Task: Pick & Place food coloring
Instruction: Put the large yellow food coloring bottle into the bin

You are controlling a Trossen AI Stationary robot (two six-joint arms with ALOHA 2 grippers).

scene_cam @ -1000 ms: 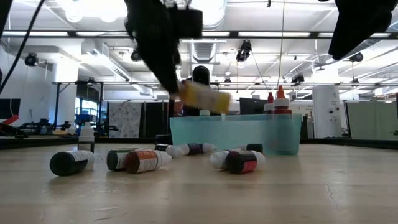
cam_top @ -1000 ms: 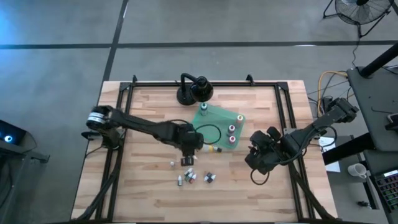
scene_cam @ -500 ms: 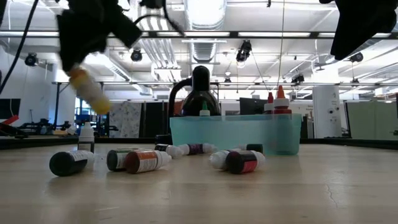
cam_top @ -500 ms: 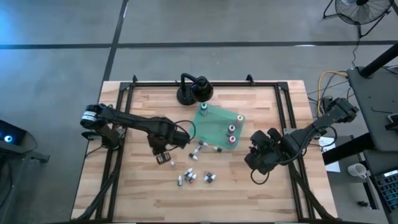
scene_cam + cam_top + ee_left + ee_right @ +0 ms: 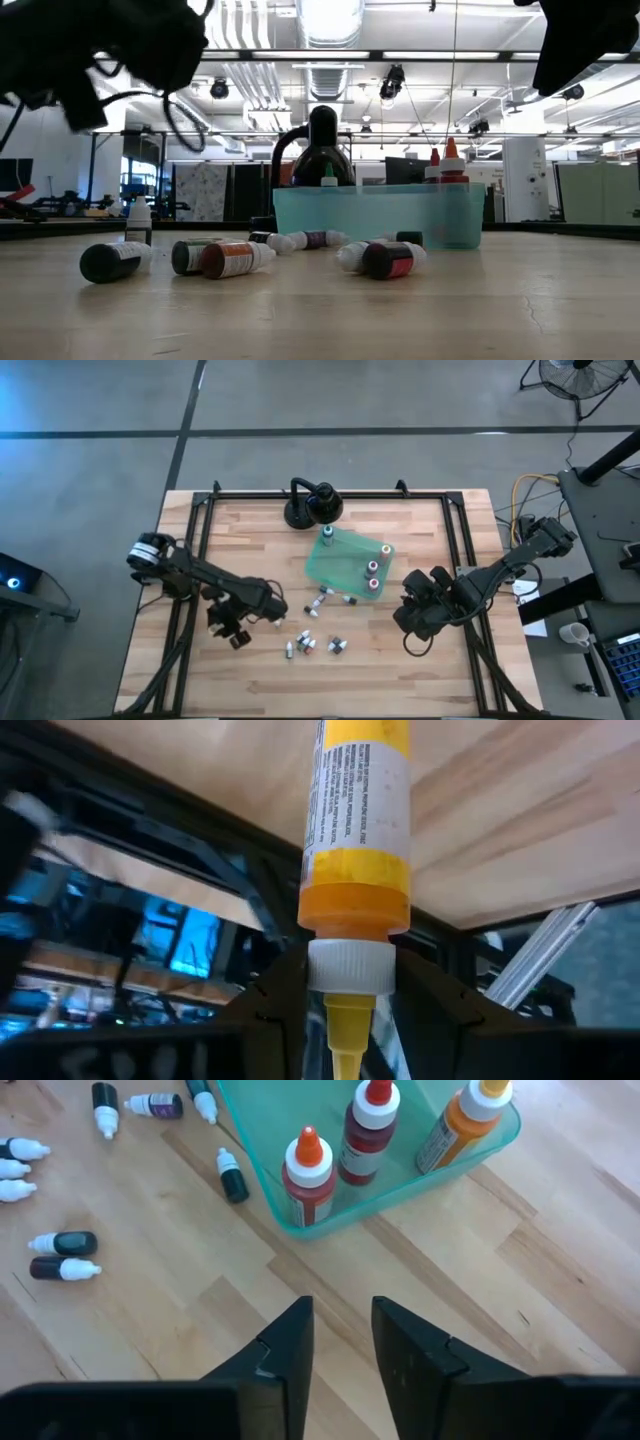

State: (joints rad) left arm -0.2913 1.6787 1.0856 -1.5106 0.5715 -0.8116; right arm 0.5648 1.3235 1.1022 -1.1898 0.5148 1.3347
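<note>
Fingers of the left gripper (image 5: 345, 995) clench a yellow food coloring bottle (image 5: 357, 830) just behind its white cap, at lower left of the overhead frame. Right gripper (image 5: 340, 1345) hovers empty over bare wood at right, fingers narrowly parted. Four bottles stand in the green tray (image 5: 400, 1190); about ten small bottles (image 5: 62, 1242) lie scattered on the table (image 5: 400, 650).

Yellow bottle (image 5: 357, 830) base cut off by the frame edge in left wrist view. Left gripper (image 5: 232, 626) hides that bottle in high view. Caps of loose bottles (image 5: 310, 645) near green tray (image 5: 338, 563) are white.
</note>
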